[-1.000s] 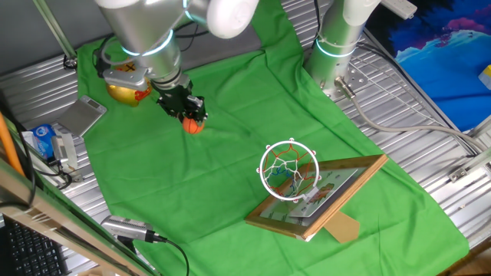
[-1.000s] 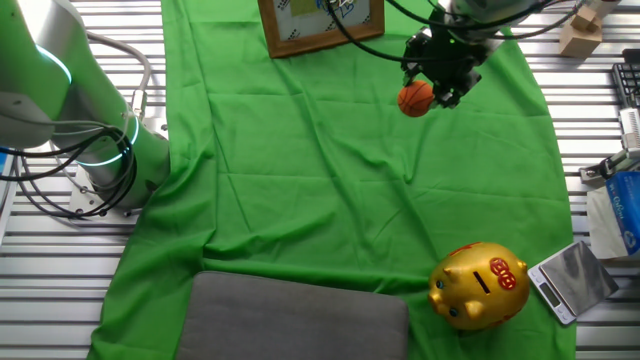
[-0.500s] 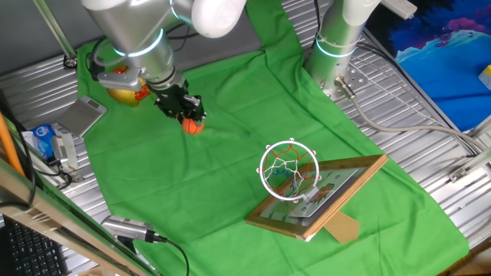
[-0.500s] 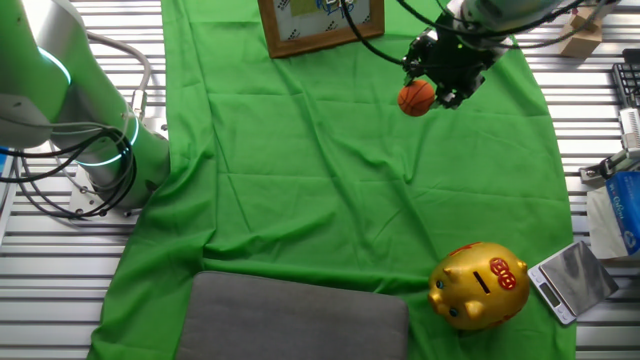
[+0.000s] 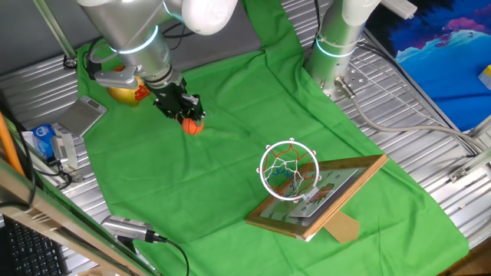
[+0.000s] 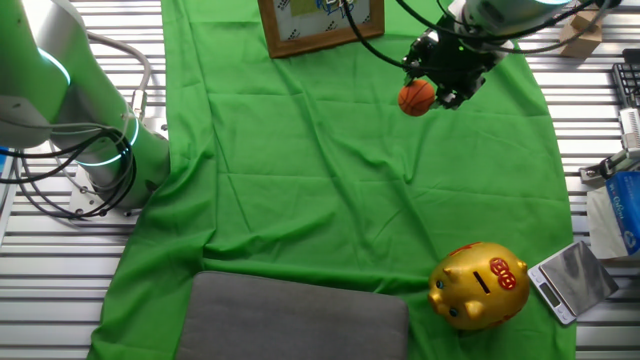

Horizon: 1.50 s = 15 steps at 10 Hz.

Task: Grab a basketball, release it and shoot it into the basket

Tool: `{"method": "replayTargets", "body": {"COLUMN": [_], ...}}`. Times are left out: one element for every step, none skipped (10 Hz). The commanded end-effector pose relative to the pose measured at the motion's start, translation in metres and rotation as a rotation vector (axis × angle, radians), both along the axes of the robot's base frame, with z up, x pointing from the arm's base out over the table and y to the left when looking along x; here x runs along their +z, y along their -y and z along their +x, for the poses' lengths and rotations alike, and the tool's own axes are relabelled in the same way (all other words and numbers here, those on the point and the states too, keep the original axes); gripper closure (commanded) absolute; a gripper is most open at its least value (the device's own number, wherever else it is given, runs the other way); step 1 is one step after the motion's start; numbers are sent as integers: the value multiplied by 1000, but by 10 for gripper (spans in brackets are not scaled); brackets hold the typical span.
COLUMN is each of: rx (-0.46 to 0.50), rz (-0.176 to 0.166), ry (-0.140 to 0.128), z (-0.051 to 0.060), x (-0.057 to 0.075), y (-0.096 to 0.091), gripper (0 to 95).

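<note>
The small orange basketball (image 5: pixel 193 126) sits between the black fingers of my gripper (image 5: pixel 189 120), well above the green cloth. In the other fixed view the ball (image 6: pixel 416 98) hangs under the gripper (image 6: pixel 428 92), which is shut on it. The basket (image 5: pixel 288 170), a white rim with red-and-white net, stands on a wooden-framed backboard (image 5: pixel 337 186) lying tilted at the right front, well apart from the ball. In the other fixed view only the lower part of the backboard (image 6: pixel 320 25) shows at the top edge; the rim is out of view there.
A golden piggy bank (image 6: pixel 480 285) stands on the cloth, partly hidden behind the arm in one fixed view (image 5: pixel 123 90). A small silver scale (image 6: pixel 570 280), a blue-white carton (image 5: pixel 46 142), a grey pad (image 6: pixel 300 320) and a second arm's base (image 5: pixel 337 46) surround the cloth.
The arm's upper body has shifted slightly to the left in one fixed view. The gripper and the held ball have stayed almost in place.
</note>
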<state>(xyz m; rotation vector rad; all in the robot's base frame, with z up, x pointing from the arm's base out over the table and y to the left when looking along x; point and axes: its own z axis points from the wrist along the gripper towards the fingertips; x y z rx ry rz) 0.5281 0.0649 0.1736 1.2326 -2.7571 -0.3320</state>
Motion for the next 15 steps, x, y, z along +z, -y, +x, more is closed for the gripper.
{"method": "replayTargets", "body": {"rx": [-1, 0, 6, 10, 15, 15, 17, 18, 21, 21, 19, 19, 25, 25, 24], "rz": [5, 5, 10, 15, 15, 11, 12, 11, 11, 10, 9, 12, 30, 30, 18], "ry": [0, -1, -1, -3, -4, -9, -13, -14, -14, -13, -14, -19, -37, -53, -65], "z": [-1, -1, -1, -1, -1, -1, -1, -1, -1, -1, -1, -2, -4, -7, -13], "x": [0, 0, 0, 0, 0, 0, 0, 0, 0, 1, 2, 3, 11, 21, 36], "y": [0, 0, 0, 0, 0, 0, 0, 0, 0, 0, 0, 0, -2, -6, -11], "gripper": [950, 950, 950, 950, 950, 950, 950, 950, 950, 950, 950, 950, 950, 950, 950]}}
